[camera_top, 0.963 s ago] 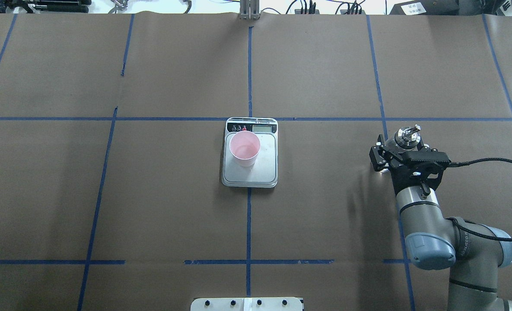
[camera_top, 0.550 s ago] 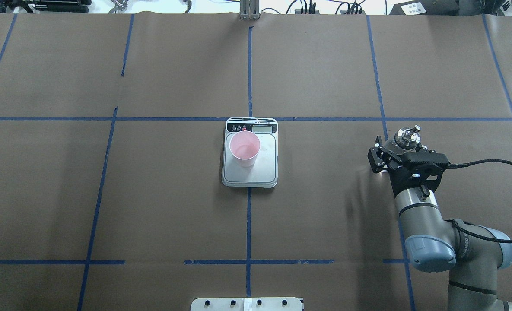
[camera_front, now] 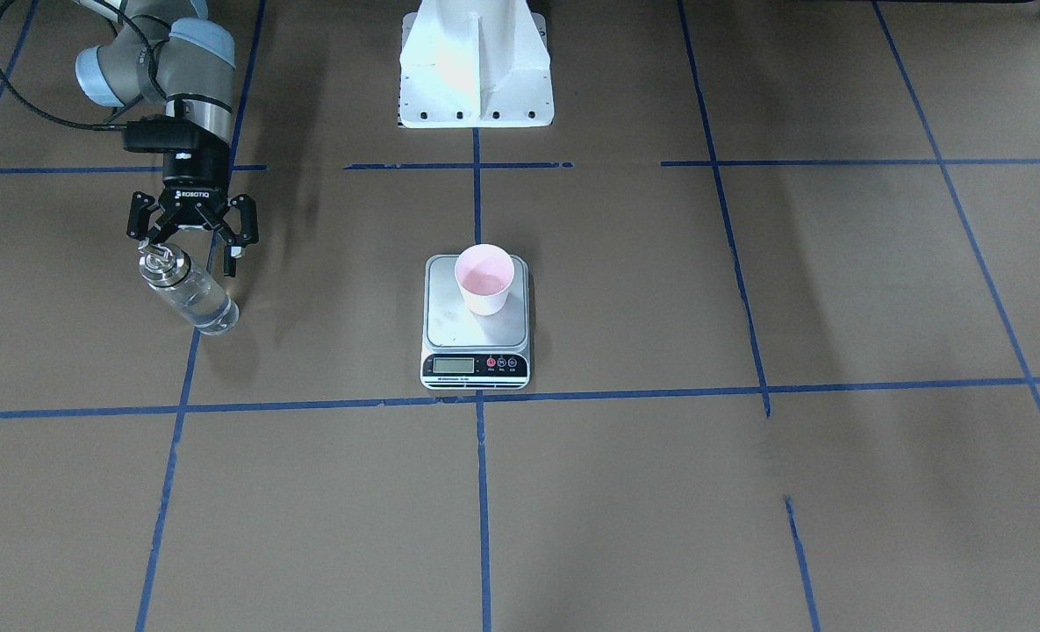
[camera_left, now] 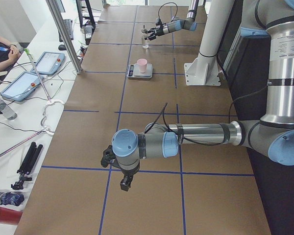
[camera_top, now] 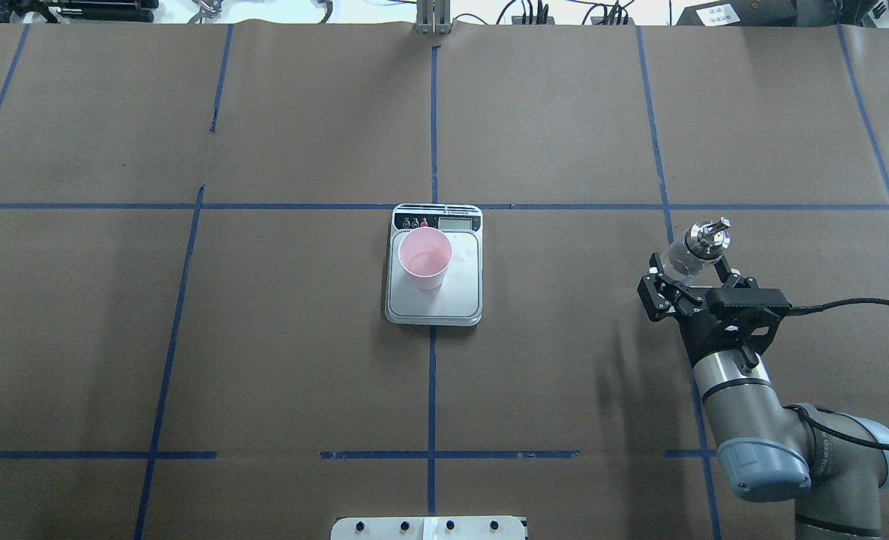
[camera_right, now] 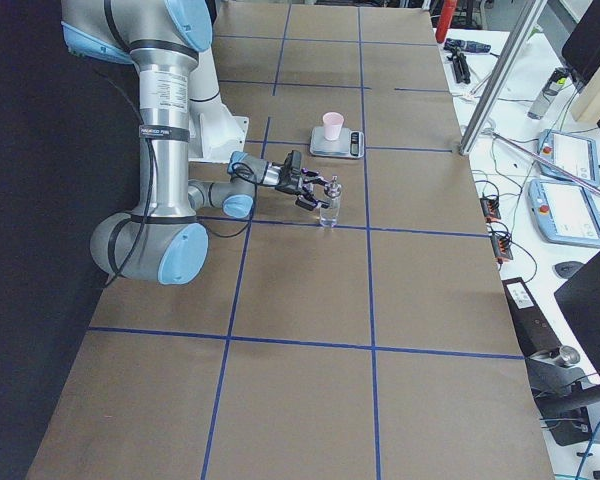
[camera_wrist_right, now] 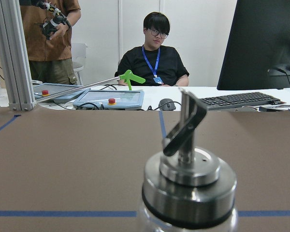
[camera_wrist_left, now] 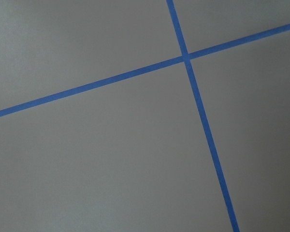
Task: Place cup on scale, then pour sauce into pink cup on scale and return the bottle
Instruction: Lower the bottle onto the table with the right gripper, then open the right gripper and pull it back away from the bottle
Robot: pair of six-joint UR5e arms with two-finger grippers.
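Note:
The pink cup [camera_top: 424, 255] stands upright on the silver-grey scale [camera_top: 459, 296], near the platform's middle; both also show in the front view, the cup [camera_front: 484, 276] on the scale [camera_front: 449, 316]. The clear glass bottle [camera_top: 693, 253] with its metal spout cap stands upright on the table at the right, free of any grip. My right gripper [camera_top: 689, 271] is open, its fingers on either side of the bottle on the robot's side, just behind it [camera_front: 188, 247]. The right wrist view shows the cap [camera_wrist_right: 188, 179] close up. My left gripper [camera_left: 118, 170] shows only in the left side view; it is open.
The white robot base [camera_front: 476, 61] stands at the table's near edge, in line with the scale. My left arm [camera_left: 196, 139] is raised over the table's left end. Operators and tablets [camera_wrist_right: 111, 99] are beyond the far edge.
My right gripper has drawn back toward the robot's base, from around the bottle to just behind it. The bottle, cup and scale have not moved.

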